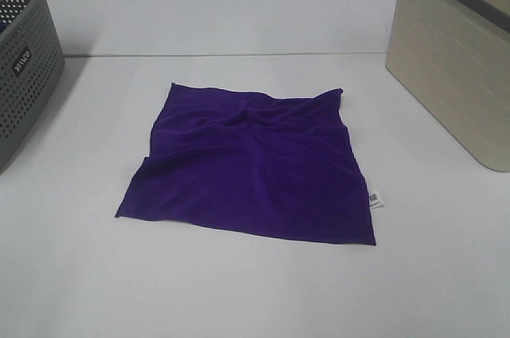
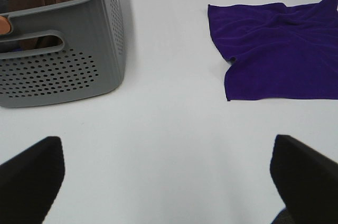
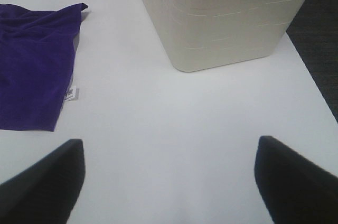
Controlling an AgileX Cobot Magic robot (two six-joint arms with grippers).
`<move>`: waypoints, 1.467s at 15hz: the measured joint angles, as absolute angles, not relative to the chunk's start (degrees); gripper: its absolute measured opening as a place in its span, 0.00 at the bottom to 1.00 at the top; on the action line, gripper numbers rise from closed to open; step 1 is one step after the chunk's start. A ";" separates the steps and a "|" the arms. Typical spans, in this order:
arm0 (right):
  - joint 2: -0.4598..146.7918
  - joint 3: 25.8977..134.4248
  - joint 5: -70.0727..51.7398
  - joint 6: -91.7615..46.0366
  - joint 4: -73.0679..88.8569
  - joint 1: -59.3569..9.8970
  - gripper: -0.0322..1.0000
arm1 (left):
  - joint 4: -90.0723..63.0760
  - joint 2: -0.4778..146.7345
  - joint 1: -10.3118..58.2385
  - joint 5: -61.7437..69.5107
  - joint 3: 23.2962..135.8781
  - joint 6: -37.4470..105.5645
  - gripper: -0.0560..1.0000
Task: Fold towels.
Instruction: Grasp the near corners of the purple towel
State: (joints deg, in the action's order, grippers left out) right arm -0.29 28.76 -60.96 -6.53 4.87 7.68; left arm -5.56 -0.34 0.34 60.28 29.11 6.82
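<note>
We find the purple towel spread flat at the middle of the white table. It lies between the grey basket on the left and the beige basket on the right, apart from both. Its far edge is wrinkled, and its white tag sits on the right edge. We see the left gripper and the right gripper over the table, short of the towel, jaws spread wide and holding nothing.

towel mid-table — perforated basket left, solid basket right
</note>
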 joint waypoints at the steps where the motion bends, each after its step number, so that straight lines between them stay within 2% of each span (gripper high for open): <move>1: -0.29 28.76 -60.96 -6.53 4.87 7.68 0.86 | -5.56 -0.34 0.34 60.28 29.11 6.82 0.99; 8: -0.29 28.76 -60.96 -6.53 4.87 7.68 0.86 | -5.16 -0.34 0.34 60.28 29.11 6.82 0.99; 12: -0.29 28.76 -60.96 -6.53 4.41 7.68 0.95 | -4.87 -0.34 0.34 60.28 29.11 6.82 0.99; 22: -0.29 28.76 -60.96 -6.30 4.35 7.68 0.95 | -4.87 -0.34 0.34 60.28 29.11 6.82 0.99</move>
State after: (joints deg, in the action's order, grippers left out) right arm -0.29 28.76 -60.96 -6.30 4.35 7.68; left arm -4.87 -0.34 0.34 60.28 29.11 6.82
